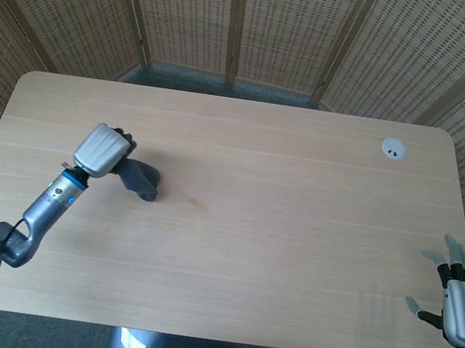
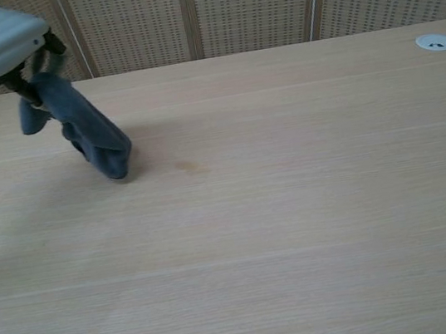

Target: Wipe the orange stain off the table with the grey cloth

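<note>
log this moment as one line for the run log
left robot hand: holds grey cloth, lifted, lower end near table | orange stain: uncovered, right of cloth | right robot hand: open, idle

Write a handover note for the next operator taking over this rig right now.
Left robot hand: holds the grey cloth lifted, its lower end hanging at or just above the table.
Right robot hand: open, holds nothing, at the table's near right edge.
Orange stain: faint mark on the bare wood, right of the cloth, not covered by it.
Done: cloth is in hand.
Left: bring the cloth over the stain, press it down, and rub until the mark is gone.
</note>
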Controlling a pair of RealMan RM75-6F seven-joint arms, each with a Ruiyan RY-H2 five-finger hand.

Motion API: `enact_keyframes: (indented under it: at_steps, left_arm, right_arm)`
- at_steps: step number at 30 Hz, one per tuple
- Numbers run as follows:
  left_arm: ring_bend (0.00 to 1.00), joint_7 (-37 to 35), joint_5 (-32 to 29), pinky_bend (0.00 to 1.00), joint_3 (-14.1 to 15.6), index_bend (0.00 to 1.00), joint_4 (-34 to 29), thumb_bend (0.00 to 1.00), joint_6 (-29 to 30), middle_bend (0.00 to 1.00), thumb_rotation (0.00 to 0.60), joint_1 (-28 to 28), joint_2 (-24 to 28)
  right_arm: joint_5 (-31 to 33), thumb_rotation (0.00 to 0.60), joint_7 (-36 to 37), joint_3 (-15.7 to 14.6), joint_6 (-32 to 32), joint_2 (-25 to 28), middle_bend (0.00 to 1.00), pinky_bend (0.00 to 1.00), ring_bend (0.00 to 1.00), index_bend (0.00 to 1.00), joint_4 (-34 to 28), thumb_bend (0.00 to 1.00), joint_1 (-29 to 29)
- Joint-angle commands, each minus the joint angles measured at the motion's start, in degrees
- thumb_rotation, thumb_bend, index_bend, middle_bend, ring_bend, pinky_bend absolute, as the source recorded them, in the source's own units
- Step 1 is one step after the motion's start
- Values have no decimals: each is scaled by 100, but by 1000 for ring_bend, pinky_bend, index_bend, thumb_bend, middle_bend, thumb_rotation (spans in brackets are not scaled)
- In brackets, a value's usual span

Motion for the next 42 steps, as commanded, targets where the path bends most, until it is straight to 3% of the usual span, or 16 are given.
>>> enact_keyframes:
  at_steps: [1,10,16,22,42]
  left_arm:
    - [645,262,76,897,-145,751,-250,152,-64,684,600,-270,-223]
    - [644,778,163,897,-305,752,-550,152,-257,684,600,-765,-783]
    - [644,1009,90,897,-296,752,-266,151,-527,683,600,-948,-1216]
    - [641,1134,11,897,-108,752,176,151,-820,680,600,-918,-1551]
    - [638,659,20,897,313,751,843,151,-884,679,600,-431,-1519]
  right_arm:
    - [32,600,35,14,-18,10,0,0,0,241,15,0,5]
    - [4,600,72,-1,-43,22,0,0,0,242,20,0,15]
    - [-49,600,66,-27,-35,19,0,0,0,241,12,0,12]
    - [-62,600,97,-21,-5,33,0,0,0,241,14,0,2]
    - [-71,600,-20,-35,8,-11,0,0,0,241,5,0,4]
